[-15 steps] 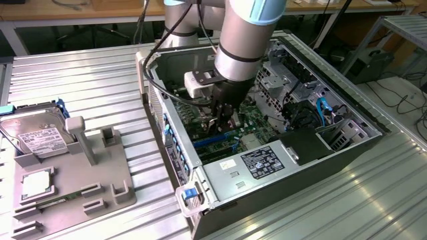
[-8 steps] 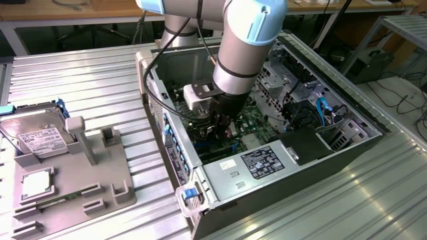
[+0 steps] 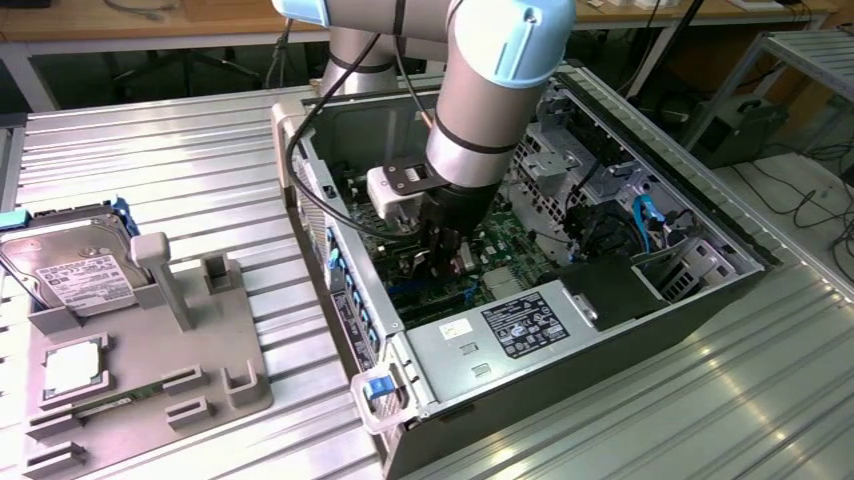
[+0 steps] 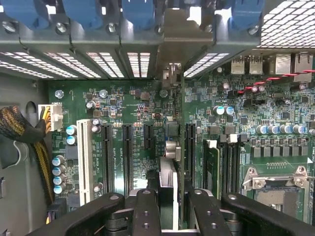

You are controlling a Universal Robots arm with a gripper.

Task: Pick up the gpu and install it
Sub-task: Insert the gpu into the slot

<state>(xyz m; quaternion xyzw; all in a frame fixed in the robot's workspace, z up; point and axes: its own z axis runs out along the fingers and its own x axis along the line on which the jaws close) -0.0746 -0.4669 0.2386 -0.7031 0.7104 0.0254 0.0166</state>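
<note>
My gripper (image 3: 447, 240) is down inside the open computer case (image 3: 747, 245), over the green motherboard (image 3: 501, 240). It is shut on the gpu (image 4: 169, 147), which I see edge-on in the wrist view as a thin upright card between the two black fingers (image 4: 147, 209). The card's silvery end bracket (image 4: 173, 44) reaches the row of rear slot openings. The card runs parallel to the black expansion slots (image 4: 127, 152). Whether its lower edge sits in a slot is hidden. In the exterior view the gpu (image 3: 449, 268) is a dark shape under the gripper.
A grey fixture tray (image 3: 234, 345) at the exterior view's left holds a silver hard drive (image 3: 74, 275) and a square CPU chip (image 3: 74, 365). Inside the case are the power supply (image 3: 527, 325), blue cables (image 3: 650, 225), a memory stick (image 4: 211, 167) and the CPU socket (image 4: 275, 191).
</note>
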